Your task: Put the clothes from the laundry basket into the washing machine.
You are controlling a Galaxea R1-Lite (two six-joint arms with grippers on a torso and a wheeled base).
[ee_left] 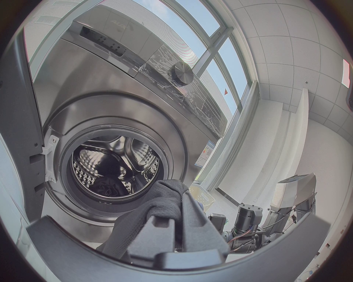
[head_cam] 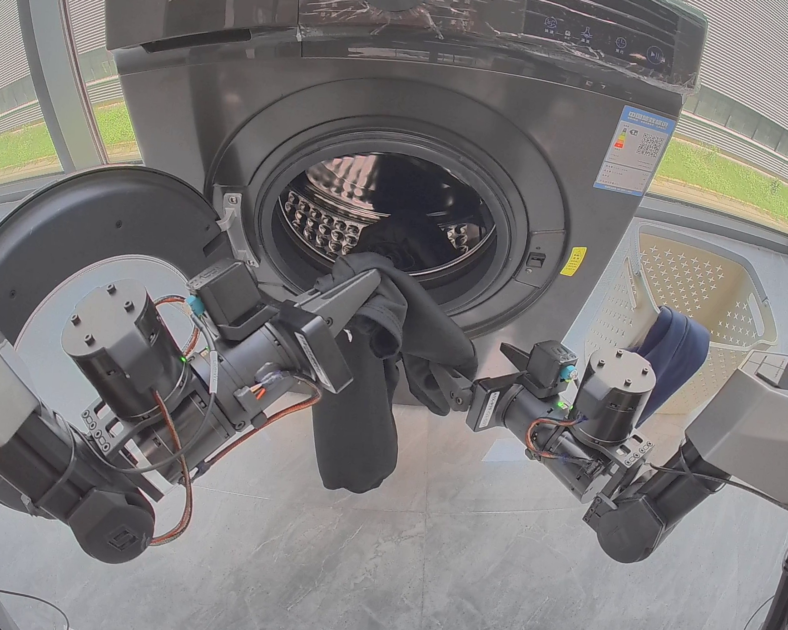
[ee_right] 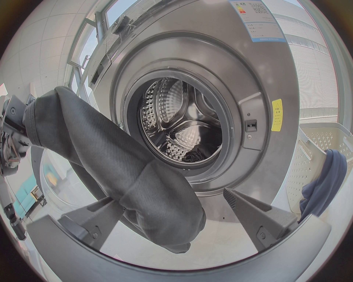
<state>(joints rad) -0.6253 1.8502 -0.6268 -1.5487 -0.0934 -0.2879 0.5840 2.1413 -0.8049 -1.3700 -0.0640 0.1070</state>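
Note:
The washing machine (head_cam: 554, 152) stands with its round door (head_cam: 83, 220) swung open to the left. My left gripper (head_cam: 365, 286) (ee_left: 174, 211) is shut on a black garment (head_cam: 358, 418) (ee_left: 161, 198) just in front of the drum opening's lower rim. The cloth hangs down toward the floor. My right gripper (head_cam: 457, 381) (ee_right: 167, 196) is open beside it, and a fold of the black garment (ee_right: 121, 161) lies between its spread fingers. Another dark piece (head_cam: 410, 240) (ee_right: 196, 154) lies inside the drum (ee_right: 176, 117). The cream laundry basket (head_cam: 734, 286) stands right of the machine.
A blue garment (head_cam: 678, 350) (ee_right: 325, 180) drapes over the basket's near rim. The open door juts out at the left beside my left arm. Bare grey tiled floor (head_cam: 444, 571) lies in front of the machine. Windows surround the corner.

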